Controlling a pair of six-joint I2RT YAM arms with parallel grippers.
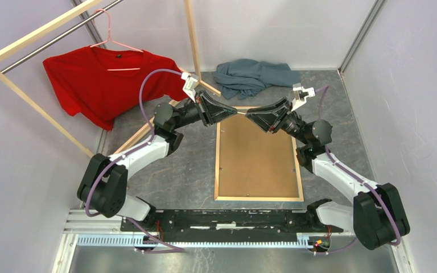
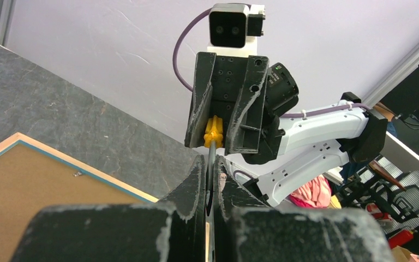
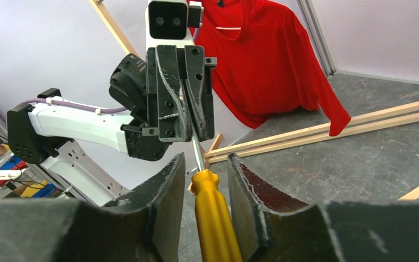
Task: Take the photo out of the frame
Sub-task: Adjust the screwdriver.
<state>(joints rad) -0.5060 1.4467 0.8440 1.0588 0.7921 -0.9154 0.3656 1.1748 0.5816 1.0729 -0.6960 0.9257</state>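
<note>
Grey stone-look tabletop (image 1: 176,165) inside pale lilac walls (image 1: 415,85); a light wooden clothes rack (image 1: 34,104) stood far left with a red T-shirt (image 1: 102,85) hung on it, and a crumpled blue-grey cloth (image 1: 253,77) lay at the far edge. The large thin rectangular frame (image 1: 259,198) with pale wood edges lay flat and face down mid-table, between the two arms. A plain brown backing board (image 1: 256,159) sat inside it and covered the whole opening. The photo showed in no view; my guess was under the board, inside the frame. My read: nothing extracted yet, board not lifted, and the small metal fastener (image 2: 78,174) near the board's edge looked in place. The arms met tip to tip in the air over the frame's far edge. The left gripper (image 2: 209,174) was clenched on the steel shaft of a yellow-handled screwdriver (image 3: 213,218). The right gripper (image 3: 206,164) had a finger on either side of the handle; couldn't tell whether it was squeezing or only flanking. Looked like a tool handover, so prep stage. Left to do: fasteners off, board out, photo out
</note>
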